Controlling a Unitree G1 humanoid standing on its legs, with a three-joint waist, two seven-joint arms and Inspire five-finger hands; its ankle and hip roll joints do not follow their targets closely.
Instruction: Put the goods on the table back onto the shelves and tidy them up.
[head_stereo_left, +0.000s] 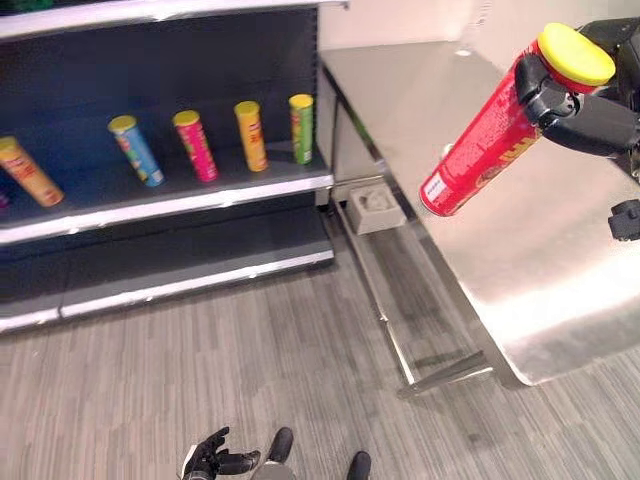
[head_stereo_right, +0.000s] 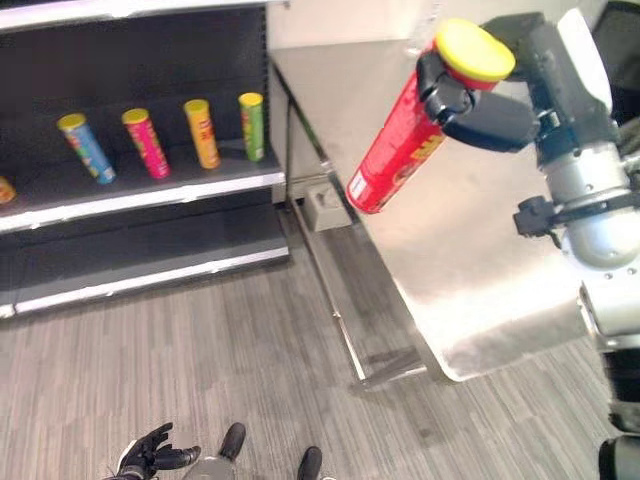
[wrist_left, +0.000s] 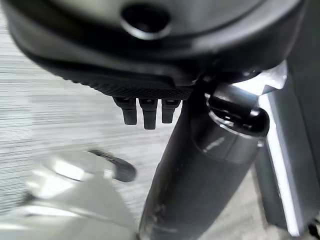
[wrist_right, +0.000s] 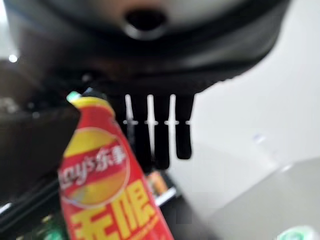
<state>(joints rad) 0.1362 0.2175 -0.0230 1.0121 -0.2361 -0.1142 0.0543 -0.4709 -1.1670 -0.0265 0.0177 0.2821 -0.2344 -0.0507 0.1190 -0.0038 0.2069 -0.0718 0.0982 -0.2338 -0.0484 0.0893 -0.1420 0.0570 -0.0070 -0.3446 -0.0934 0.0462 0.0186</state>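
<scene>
At the bottom of the view, low over the grey floor (head_stereo_left: 250, 380), the left hand (head_stereo_left: 215, 458) hangs idle with its fingers loosely spread and nothing in them. Higher and to the right, the right hand (head_stereo_right: 470, 100) is wrapped round the top end of a red can (head_stereo_right: 398, 135) with a yellow lid, holding it tilted in the air above the steel table (head_stereo_left: 520, 250), base pointing down toward the shelves. Beyond, on the dark shelf (head_stereo_left: 200, 190), five cans stand in a loose row: orange (head_stereo_left: 30, 172), blue (head_stereo_left: 137, 150), pink (head_stereo_left: 196, 145), yellow (head_stereo_left: 251, 135) and green (head_stereo_left: 302, 128). The carry from table to shelf appears under way; next the can likely needs swinging left, righting and setting down in the row.
</scene>
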